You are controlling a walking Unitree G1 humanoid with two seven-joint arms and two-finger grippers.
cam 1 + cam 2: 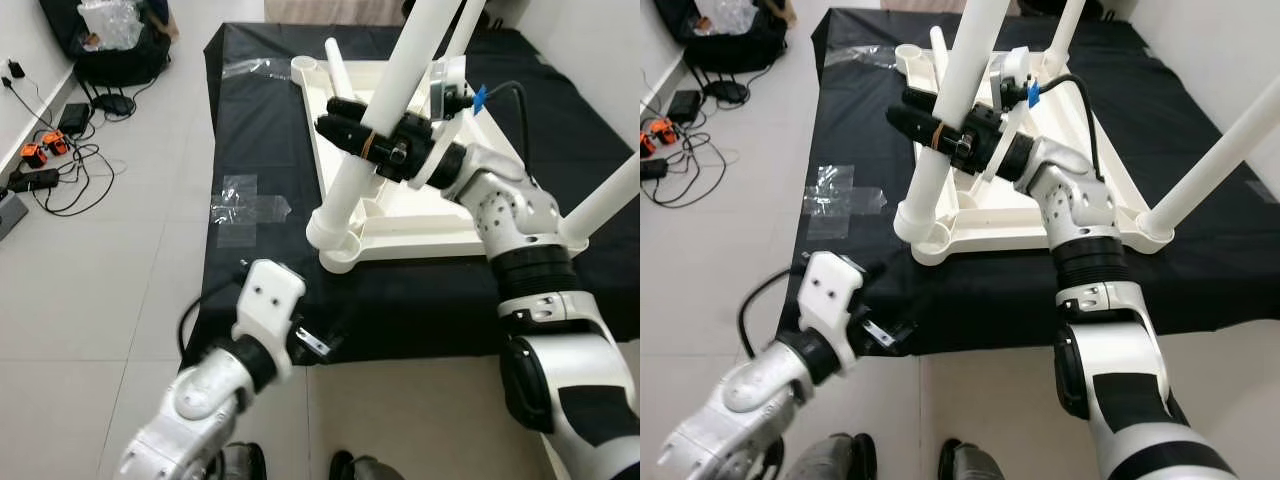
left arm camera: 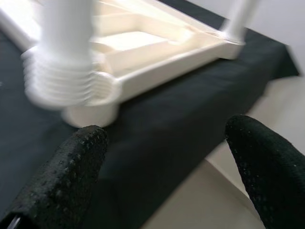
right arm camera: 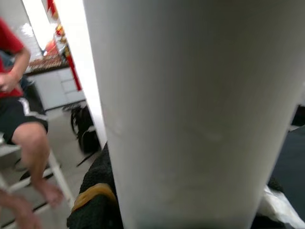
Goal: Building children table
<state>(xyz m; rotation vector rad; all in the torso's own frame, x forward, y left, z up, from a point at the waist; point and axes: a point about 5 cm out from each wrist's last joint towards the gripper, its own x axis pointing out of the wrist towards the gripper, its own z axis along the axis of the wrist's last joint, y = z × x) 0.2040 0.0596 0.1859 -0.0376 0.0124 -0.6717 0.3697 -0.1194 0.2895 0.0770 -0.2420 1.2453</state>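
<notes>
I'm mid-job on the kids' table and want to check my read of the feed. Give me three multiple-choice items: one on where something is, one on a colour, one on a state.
1. Where does the upside-down tabletop lie?
A. on the black cloth
B. on bare floor tiles
C. on a chair

2. What colour is the table leg that the right tool is around?
A. black
B. white
C. red

3. How does the left tool stand?
A. shut on a leg
B. shut on the cloth
C. open, holding nothing

Answers:
1 A: the tabletop rests on the black cloth.
2 B: the right tool clamps a white leg, its fingers either side of it.
3 C: the left tool has its fingers spread apart with nothing between them, near the cloth's edge.
</notes>
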